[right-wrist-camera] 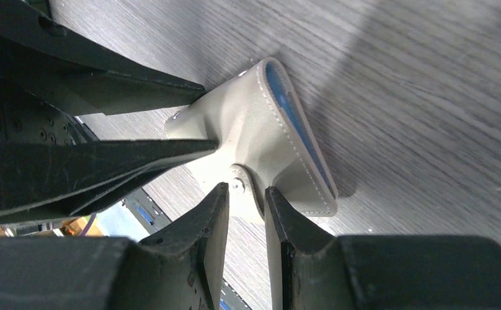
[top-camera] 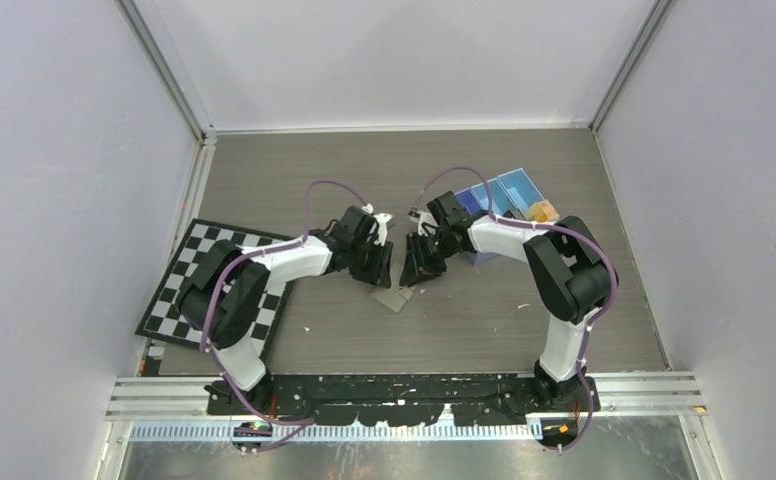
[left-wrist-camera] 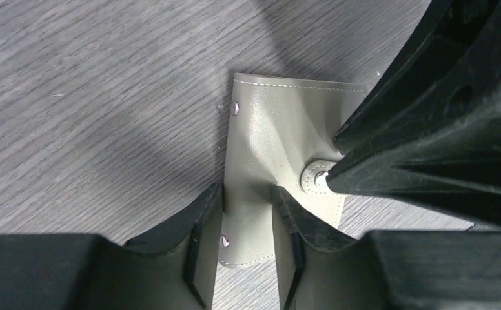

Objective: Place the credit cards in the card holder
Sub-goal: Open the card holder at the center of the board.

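The grey-taupe card holder [top-camera: 396, 299] lies on the table between both grippers. In the left wrist view the holder [left-wrist-camera: 280, 123] has one edge between my left gripper's open fingers. My right gripper [right-wrist-camera: 246, 190] is closing on its snap tab [right-wrist-camera: 237, 185]. In the right wrist view the holder [right-wrist-camera: 261, 123] is lifted partly open and shows its pale blue inside [right-wrist-camera: 286, 103]. From above, the left gripper [top-camera: 377, 266] and right gripper [top-camera: 419, 270] nearly touch. An orange card [top-camera: 542, 211] lies in the blue tray. No whitish card shows.
The blue three-compartment tray [top-camera: 504, 190] stands right behind the right arm's wrist. A black-and-white checkered mat [top-camera: 219, 285] lies at the left under the left arm. Grey walls close in the table on three sides.
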Motion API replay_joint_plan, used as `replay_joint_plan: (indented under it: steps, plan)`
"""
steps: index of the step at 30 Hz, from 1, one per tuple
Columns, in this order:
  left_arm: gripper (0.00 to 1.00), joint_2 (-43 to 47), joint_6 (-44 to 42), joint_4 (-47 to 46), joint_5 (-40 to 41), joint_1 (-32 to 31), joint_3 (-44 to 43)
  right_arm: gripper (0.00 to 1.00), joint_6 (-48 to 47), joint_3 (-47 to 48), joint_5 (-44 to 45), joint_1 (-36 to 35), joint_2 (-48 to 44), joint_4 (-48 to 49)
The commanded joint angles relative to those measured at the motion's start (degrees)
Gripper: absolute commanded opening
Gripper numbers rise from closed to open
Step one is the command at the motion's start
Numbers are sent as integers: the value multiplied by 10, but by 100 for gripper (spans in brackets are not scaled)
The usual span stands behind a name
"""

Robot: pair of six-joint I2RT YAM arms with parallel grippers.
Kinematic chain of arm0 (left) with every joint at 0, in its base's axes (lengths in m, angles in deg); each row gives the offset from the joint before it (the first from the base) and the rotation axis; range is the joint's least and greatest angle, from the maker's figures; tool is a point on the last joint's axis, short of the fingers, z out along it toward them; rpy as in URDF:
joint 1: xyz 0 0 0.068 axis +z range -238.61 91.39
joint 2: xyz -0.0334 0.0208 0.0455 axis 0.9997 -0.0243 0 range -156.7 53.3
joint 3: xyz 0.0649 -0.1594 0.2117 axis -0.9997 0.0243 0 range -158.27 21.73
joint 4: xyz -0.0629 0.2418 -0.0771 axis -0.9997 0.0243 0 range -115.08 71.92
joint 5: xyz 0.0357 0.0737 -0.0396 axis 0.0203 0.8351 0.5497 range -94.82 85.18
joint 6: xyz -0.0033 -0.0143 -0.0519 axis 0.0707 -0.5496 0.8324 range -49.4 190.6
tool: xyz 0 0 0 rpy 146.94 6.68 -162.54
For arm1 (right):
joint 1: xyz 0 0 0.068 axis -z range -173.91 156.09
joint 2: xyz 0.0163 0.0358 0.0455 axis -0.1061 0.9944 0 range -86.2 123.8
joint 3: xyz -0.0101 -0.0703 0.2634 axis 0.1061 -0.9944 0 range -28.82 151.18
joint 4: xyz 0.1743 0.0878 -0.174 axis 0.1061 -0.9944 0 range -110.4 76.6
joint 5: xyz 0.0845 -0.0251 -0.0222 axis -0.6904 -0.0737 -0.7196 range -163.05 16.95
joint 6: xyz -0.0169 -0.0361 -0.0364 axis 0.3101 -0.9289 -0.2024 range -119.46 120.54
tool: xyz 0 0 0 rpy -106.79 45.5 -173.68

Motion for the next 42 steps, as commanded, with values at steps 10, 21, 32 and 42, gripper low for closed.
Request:
replay_joint_plan:
  steps: [10,21,32,42]
  plan:
    - [14,-20,-13,22,39,-6,2,29,-12,18,-31,-33,18,-15]
    - [2,-26,17,14,46,-6,14,10,-24,17,-36,-53,14,-21]
    - [0,-39,54,26,73,-6,19,1,-61,2,-70,-85,-27,-23]
    - [2,10,67,11,100,-6,53,1,-48,-40,-37,-91,-110,0]
